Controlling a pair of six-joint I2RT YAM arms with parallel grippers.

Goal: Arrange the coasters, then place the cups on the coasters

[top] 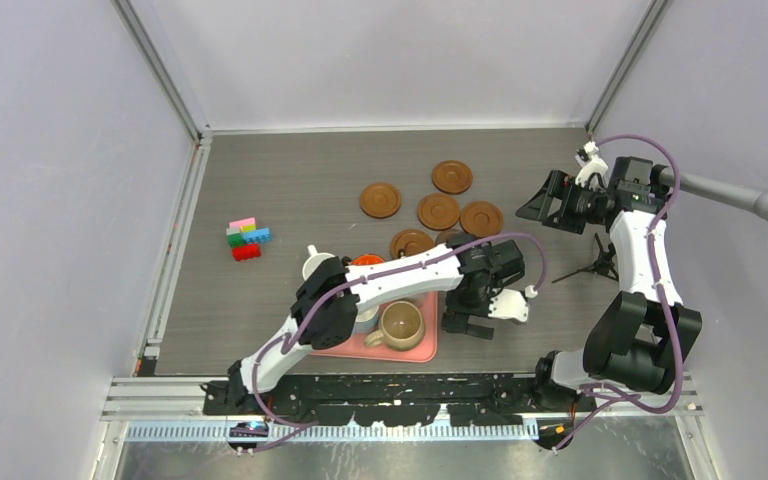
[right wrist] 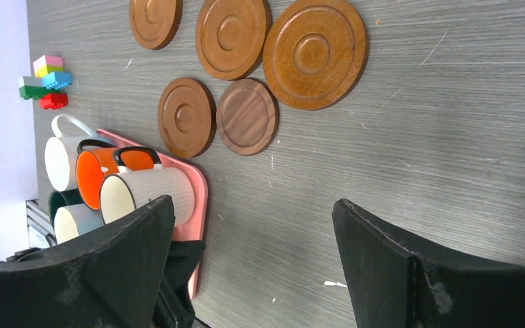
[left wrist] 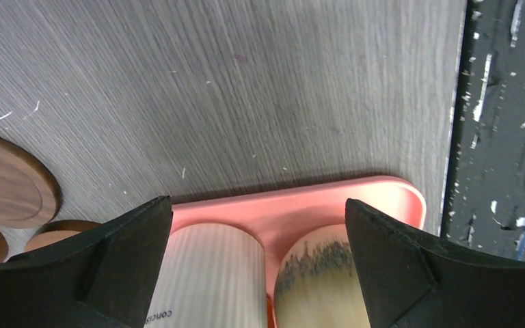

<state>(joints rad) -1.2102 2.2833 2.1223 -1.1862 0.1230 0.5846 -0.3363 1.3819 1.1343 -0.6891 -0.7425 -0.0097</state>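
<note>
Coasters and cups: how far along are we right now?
Done: nothing finished. The six coasters lie in a loose cluster, close together, with no cup on any. In hand: nothing; left gripper hangs open just right of the pink tray by the tan mug, right gripper open above the table. Left: spacing the coasters, then moving all the cups onto them.

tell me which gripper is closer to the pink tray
Left. The left gripper hangs just beside the pink tray at its right edge, fingers open. The right gripper is well away, off to the right of the coasters.
</note>
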